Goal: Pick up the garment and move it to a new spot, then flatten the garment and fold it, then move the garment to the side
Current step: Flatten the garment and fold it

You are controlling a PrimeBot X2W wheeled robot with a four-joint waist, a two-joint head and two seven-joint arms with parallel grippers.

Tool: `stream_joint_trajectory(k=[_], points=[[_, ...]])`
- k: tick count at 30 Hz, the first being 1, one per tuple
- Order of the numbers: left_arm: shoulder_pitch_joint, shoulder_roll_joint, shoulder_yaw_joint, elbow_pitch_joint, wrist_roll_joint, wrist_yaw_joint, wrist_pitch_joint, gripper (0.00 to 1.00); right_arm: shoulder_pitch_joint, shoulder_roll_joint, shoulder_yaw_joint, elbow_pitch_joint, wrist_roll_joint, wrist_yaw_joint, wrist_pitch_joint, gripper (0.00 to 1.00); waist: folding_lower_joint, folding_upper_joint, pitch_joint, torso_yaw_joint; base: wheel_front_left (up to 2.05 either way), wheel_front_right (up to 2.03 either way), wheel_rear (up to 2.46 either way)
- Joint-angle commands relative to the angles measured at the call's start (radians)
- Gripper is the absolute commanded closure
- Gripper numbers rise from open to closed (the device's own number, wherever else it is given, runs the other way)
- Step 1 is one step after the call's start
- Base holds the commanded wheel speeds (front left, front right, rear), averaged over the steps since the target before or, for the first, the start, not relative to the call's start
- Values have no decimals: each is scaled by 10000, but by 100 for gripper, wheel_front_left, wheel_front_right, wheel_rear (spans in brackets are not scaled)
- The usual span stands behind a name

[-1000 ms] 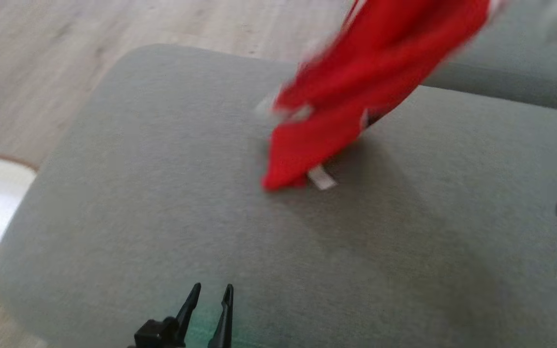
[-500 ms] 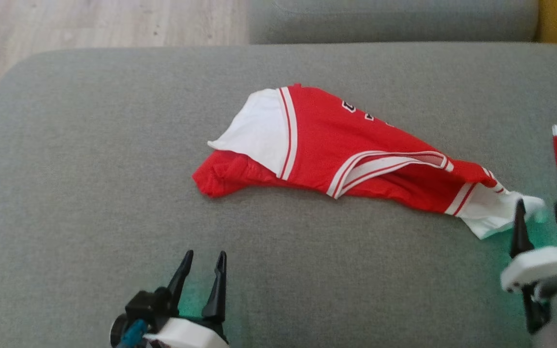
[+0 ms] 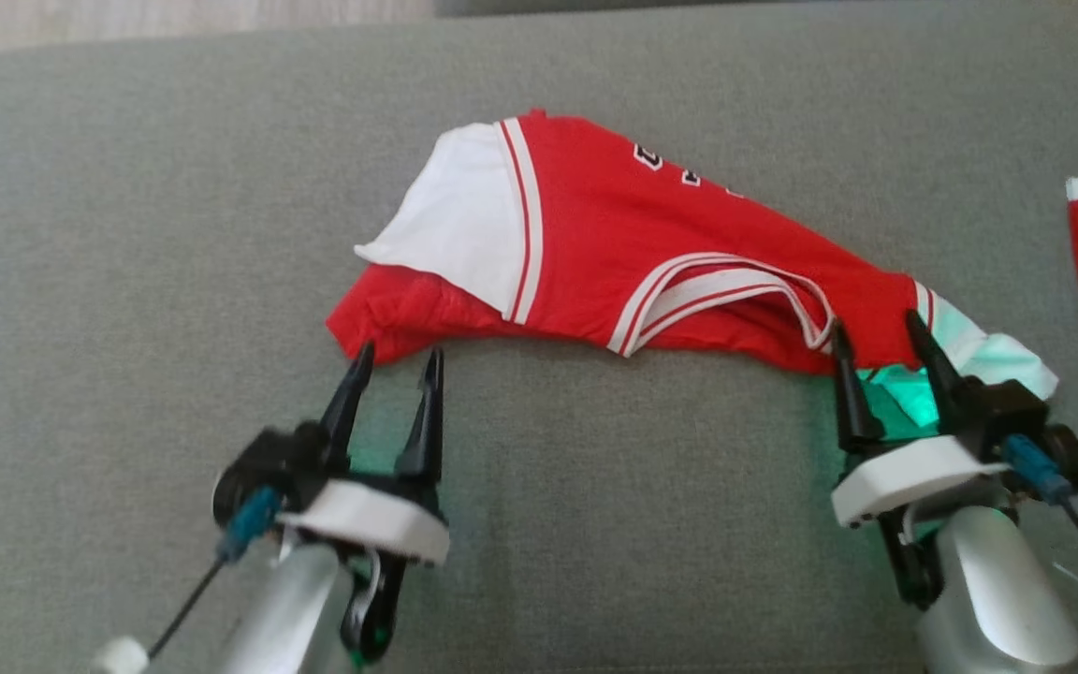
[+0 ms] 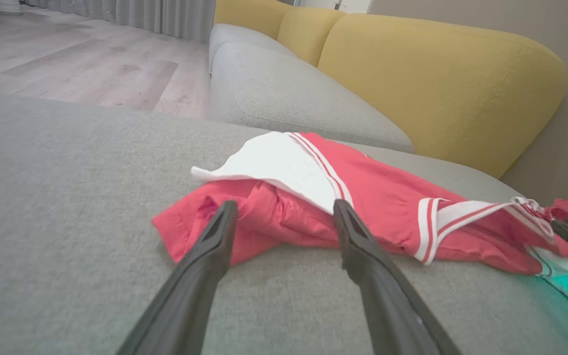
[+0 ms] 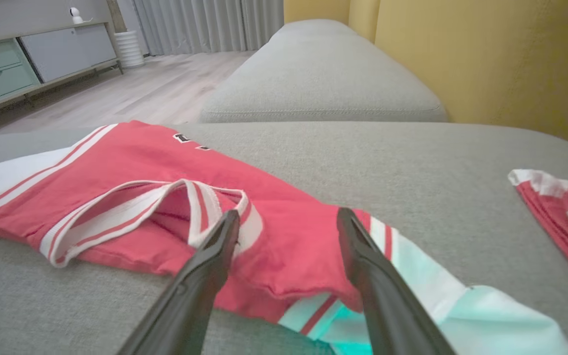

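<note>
Left hand (image 3: 399, 354), released, points at the left end of the crumpled red-and-white fabric jersey (image 3: 670, 253); right hand (image 3: 876, 326), released, straddles its right end, perhaps touching. Jersey lies on the grey fabric sofa cushion (image 3: 127, 234), long axis running hand to hand.

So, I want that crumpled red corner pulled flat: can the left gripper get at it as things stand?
Probably yes: the left gripper is open, tips right at the red corner of the garment, nothing lying between.
</note>
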Motion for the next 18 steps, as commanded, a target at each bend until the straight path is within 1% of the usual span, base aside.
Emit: stream_joint_trajectory(k=[1,6,10,18], points=[[-540,5,231,-155,-45,-37,-53,0,-252,6,389,-385,106,-7,-64,0,-1,0,220,-144,0,0,0],[-1318,5,26,354,161,-119,-53,0,-432,11,1069,-509,614,-7,-64,0,-1,0,618,-512,0,0,0],[-1569,5,32,698,221,-161,-53,0,-430,12,1502,-550,878,-7,-64,0,-1,0,844,-842,0,0,0],[-1725,5,640,1381,364,179,-53,0,-441,13,1410,-646,981,-7,-64,0,-1,0,1099,-1291,0,0,0]])
